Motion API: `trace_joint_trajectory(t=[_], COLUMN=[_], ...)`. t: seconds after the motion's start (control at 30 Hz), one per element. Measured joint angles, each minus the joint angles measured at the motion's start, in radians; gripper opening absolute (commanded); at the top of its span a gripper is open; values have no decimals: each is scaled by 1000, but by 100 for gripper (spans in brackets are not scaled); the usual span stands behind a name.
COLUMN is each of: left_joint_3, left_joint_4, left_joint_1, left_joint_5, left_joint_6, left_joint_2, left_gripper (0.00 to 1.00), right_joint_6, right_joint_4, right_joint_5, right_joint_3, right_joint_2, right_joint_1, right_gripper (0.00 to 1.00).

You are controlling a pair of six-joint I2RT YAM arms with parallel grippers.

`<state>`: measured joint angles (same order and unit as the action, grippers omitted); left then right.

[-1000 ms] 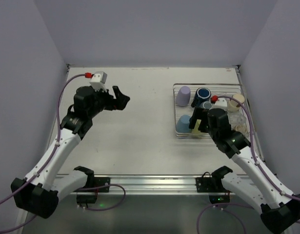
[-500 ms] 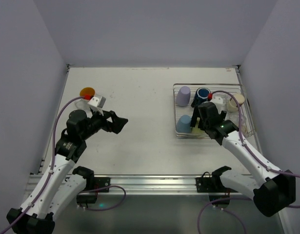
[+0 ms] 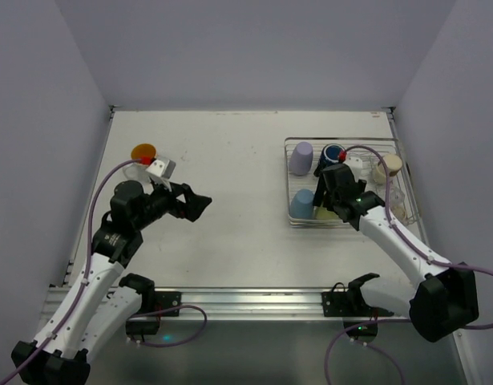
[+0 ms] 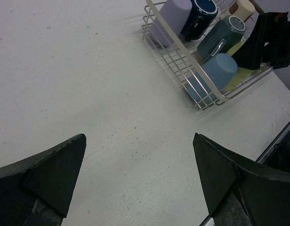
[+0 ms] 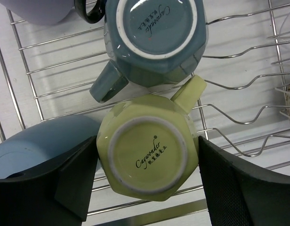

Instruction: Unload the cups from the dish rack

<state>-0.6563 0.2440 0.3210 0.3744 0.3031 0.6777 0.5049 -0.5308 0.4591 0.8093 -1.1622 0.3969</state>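
Where the cups sit: the dish rack (image 3: 287, 184) at the right of the table (image 3: 230, 160), with most cups inside it
Left gripper (image 4: 140, 174): spread wide, holding nothing, over bare table well left of the rack
Right gripper (image 5: 149, 183): just closed, one finger on each side of the yellow-green mug (image 5: 147, 150), gripping it
Yellow-green mug: upside down on the wires near the rack's front edge, handle pointing towards the back
Neighbours: grey-blue mug (image 5: 154, 37) just behind it, light blue cup (image 5: 36, 146) close against its left
Orange-inside cup (image 3: 143, 152): standing on the table at far left, out of the rack
Step in hand: fingers just closed on the yellow-green mug
Next move: lift it straight up so the left finger does not drag the light blue cup
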Motion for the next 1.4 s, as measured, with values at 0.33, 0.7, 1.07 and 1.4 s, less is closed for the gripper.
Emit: trace_joint_trajectory(t=[0.33,0.7,1.07,1.4], left_joint_3=[0,97,87,76], left_joint_4=[-139,-651,-863,-977], left_joint_1=[2,254,416,443], left_joint_5=[253,345,243,162], left_joint_6=[142,535,634,664], left_joint_2=[92,232,362,430], left_gripper=[90,76,70,35], right_joint_6=[-16,174,453,566], right_joint_4=[-37,288,742,966], right_joint_5=[-21,-535,-853,-897], right_joint_3=[-5,-97,-239,-319], right_joint_2=[409,609,460,421], right_joint_1=[0,-4,66,112], right_gripper=[26,24,24,24])
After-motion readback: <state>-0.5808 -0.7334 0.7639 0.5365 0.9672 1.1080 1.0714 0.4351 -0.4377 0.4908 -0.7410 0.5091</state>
